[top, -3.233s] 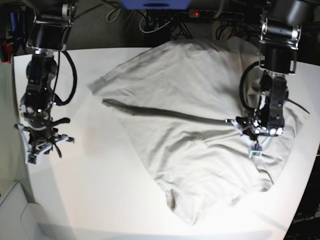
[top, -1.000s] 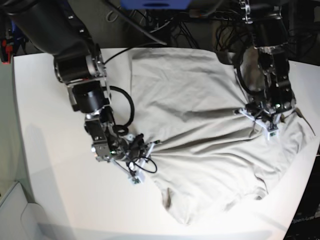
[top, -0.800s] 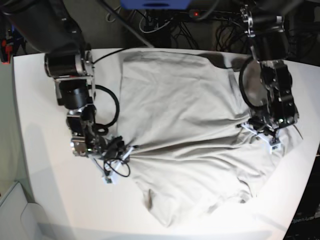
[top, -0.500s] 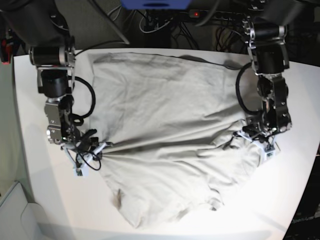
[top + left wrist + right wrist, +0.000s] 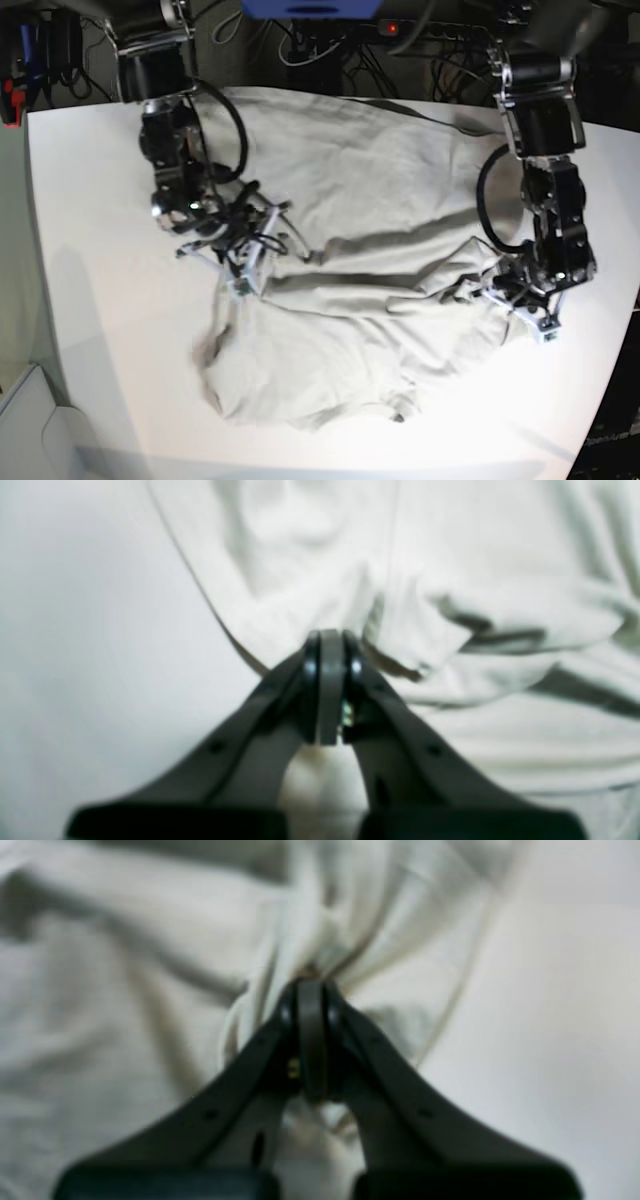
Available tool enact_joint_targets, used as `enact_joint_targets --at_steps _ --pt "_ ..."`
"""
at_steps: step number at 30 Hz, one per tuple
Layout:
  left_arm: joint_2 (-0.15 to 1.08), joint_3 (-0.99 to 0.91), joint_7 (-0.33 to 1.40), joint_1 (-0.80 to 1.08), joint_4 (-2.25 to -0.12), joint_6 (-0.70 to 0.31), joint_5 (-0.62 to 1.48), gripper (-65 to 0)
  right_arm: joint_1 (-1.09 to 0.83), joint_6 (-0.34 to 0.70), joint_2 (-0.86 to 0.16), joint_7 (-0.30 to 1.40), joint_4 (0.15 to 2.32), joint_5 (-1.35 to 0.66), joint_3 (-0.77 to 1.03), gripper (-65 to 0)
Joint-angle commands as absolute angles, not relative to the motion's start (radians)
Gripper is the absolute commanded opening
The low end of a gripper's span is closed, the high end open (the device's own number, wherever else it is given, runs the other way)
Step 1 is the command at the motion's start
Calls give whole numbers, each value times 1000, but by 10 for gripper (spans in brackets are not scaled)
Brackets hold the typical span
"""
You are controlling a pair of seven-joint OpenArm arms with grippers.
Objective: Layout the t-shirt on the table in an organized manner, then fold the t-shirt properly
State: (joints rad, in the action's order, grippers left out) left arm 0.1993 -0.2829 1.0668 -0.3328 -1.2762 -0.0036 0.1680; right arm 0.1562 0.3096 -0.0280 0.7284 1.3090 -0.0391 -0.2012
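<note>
The shirt (image 5: 350, 300) lies rumpled across the middle of the table (image 5: 90, 330), one edge reaching the far rim and the bulk bunched toward the near side, with a long ridge of creases running between the two arms.

The left gripper (image 5: 330, 645) has its jaws pressed together on a pinch of cloth at the shirt's edge, beside a seamed hem; in the base view it sits low at the shirt's right side (image 5: 535, 322). The right gripper (image 5: 310, 990) is likewise clamped on a gathered tuft, folds radiating from its tips; in the base view it holds the shirt's left side (image 5: 245, 275).

The fabric looks thin, light and limp. It drapes, wrinkles and bunches wherever it is pulled, so it will not hold any shape by itself and will probably drag over the glossy tabletop with little resistance. A pinch on one layer can slip or catch the layer beneath as well; whether either gripper holds one layer or two cannot be told.

For spreading it flat, the best holds are likely the seamed edges: shoulders, sleeve hems or bottom corners, taken symmetrically so tension runs straight across the cloth.
</note>
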Motion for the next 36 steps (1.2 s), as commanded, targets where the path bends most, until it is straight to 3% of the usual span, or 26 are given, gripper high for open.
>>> enact_joint_targets --at_steps 1,6,12,20,29,36 --pt "216 -305 1076 -355 -1323 4 163 -647 157 317 -12 796 1307 -44 -237 -650" --pt "196 -355 1208 -272 -1518 2 166 -647 163 318 7 797 1333 -51 -340 -650" --pt "107 -352 1279 -111 -1721 2 165 -647 189 320 1 792 1521 -50 -364 -650" --pt "59 -352 1241 30 -1659 2 160 -647 314 320 -48 792 1572 -51 -355 -650" --pt "68 -352 1139 45 -1520 2 157 -647 535 320 -44 638 1256 -48 -355 -650" --pt "65 -354 1138 44 -1520 5 157 -647 722 314 -42 400 802 -50 -354 -650"
